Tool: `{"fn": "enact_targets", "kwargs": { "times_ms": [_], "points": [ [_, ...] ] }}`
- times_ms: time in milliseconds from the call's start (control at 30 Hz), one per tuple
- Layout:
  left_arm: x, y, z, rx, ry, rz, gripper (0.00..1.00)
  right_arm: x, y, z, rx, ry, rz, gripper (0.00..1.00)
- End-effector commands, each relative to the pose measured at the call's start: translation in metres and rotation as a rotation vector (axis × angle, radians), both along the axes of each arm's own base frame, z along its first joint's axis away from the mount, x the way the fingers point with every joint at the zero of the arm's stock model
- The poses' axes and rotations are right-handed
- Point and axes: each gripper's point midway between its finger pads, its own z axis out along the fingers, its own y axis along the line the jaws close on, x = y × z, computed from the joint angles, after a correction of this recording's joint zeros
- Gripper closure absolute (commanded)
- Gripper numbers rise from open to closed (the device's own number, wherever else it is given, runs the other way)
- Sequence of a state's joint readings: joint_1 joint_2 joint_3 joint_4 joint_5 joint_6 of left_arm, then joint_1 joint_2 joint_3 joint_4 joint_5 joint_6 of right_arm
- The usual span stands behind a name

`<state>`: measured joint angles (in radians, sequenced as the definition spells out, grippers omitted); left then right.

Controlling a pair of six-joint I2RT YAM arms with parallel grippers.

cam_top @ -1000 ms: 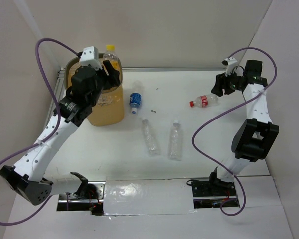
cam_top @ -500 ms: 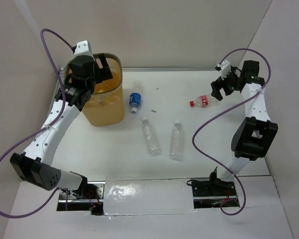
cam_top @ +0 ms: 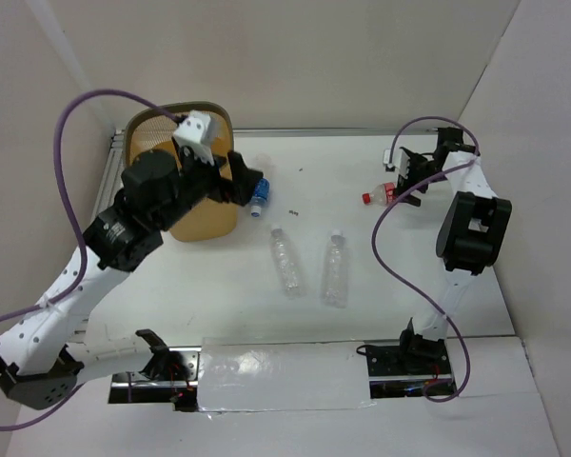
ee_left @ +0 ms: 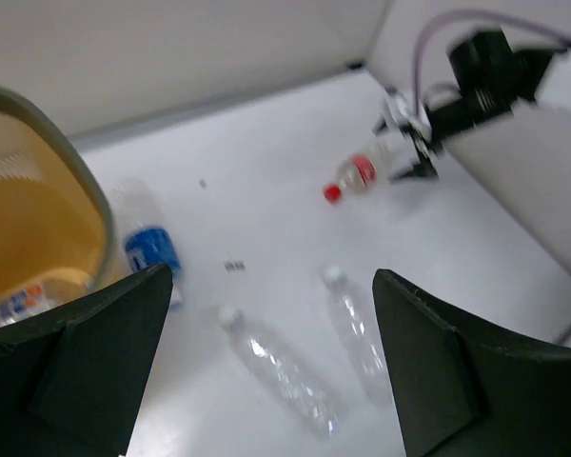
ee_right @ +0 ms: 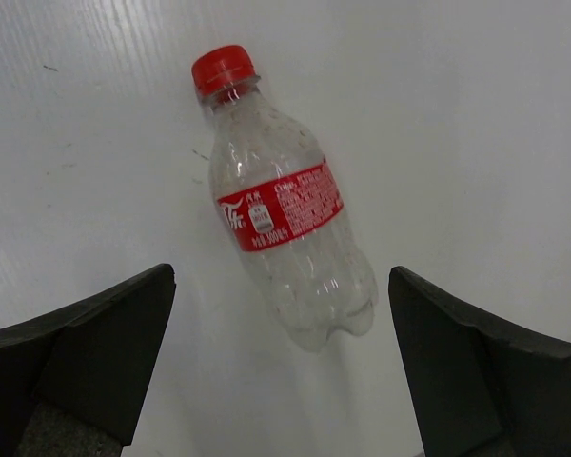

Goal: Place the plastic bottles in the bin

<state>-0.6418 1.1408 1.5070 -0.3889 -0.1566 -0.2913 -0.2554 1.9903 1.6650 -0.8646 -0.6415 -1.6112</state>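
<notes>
Both arms have shifted: the left gripper (cam_top: 246, 181) has left the bin (cam_top: 157, 119) and now hangs just to its right, jaws spread, above the blue-labelled bottle (ee_left: 150, 249) lying beside the bin's wall. 2 clear bottles (cam_top: 286, 259) (cam_top: 336, 269) lie mid-table. At the far right, the right gripper (ee_right: 281, 286) has swung over the red-capped bottle (ee_right: 285, 257), its fingers wide apart on either side of it.
</notes>
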Motion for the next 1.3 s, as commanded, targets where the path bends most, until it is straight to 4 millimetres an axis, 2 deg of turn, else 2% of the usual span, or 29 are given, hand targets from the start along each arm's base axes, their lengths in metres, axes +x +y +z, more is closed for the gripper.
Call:
{"fn": "enact_targets", "kwargs": {
  "times_ms": [0,33,67,200,267,300,367,400,667,800,833,1000,1033,1133,1167,1233,1267],
  "points": [
    [-0.031,-0.020,-0.046,0.041,0.085,-0.105,0.01,0.012,0.020,0.004,-0.069,-0.053,0.122,0.00],
    [-0.039,-0.018,-0.062,0.033,0.119,-0.094,0.01,0.017,0.028,0.005,-0.087,-0.070,0.138,0.00],
    [-0.045,-0.018,-0.071,0.033,0.142,-0.096,0.01,0.017,0.031,-0.004,-0.095,-0.057,0.153,0.00],
    [-0.067,-0.024,-0.104,0.035,0.224,-0.107,0.01,0.026,0.047,-0.025,-0.134,-0.039,0.197,0.00],
    [-0.077,-0.026,-0.114,0.050,0.249,-0.119,0.01,0.031,0.052,-0.037,-0.172,-0.026,0.236,0.00],
    [-0.081,-0.030,-0.114,0.046,0.252,-0.131,0.01,0.032,0.048,-0.048,-0.197,0.000,0.243,0.00],
    [-0.091,-0.032,-0.127,0.077,0.286,-0.144,0.01,0.033,0.052,-0.056,-0.231,0.025,0.263,0.00],
    [-0.091,-0.035,-0.129,0.080,0.294,-0.140,0.01,0.032,0.050,-0.068,-0.235,0.051,0.263,0.00],
    [-0.101,-0.036,-0.153,0.112,0.348,-0.136,0.01,0.043,0.029,-0.085,-0.343,0.047,0.216,0.01],
    [-0.099,-0.045,-0.163,0.132,0.361,-0.144,0.01,0.037,0.024,-0.087,-0.361,0.076,0.193,0.04],
    [-0.099,-0.045,-0.163,0.132,0.361,-0.144,0.01,0.034,0.020,-0.091,-0.357,0.096,0.187,0.06],
    [-0.097,-0.053,-0.165,0.154,0.364,-0.155,0.01,0.010,0.026,-0.098,-0.318,0.197,0.212,0.27],
    [-0.097,-0.053,-0.165,0.155,0.364,-0.155,0.01,0.006,0.026,-0.099,-0.315,0.211,0.214,0.38],
    [-0.099,-0.056,-0.163,0.149,0.358,-0.165,0.01,-0.010,0.034,-0.095,-0.273,0.243,0.229,0.51],
    [-0.099,-0.056,-0.163,0.149,0.358,-0.165,0.01,-0.014,0.043,-0.093,-0.251,0.245,0.246,0.59],
    [-0.103,-0.056,-0.164,0.141,0.362,-0.172,0.01,-0.021,0.054,-0.075,-0.224,0.239,0.263,0.64],
    [-0.105,-0.058,-0.167,0.145,0.363,-0.181,0.01,-0.021,0.069,-0.064,-0.179,0.222,0.279,0.68]
  ]
}}
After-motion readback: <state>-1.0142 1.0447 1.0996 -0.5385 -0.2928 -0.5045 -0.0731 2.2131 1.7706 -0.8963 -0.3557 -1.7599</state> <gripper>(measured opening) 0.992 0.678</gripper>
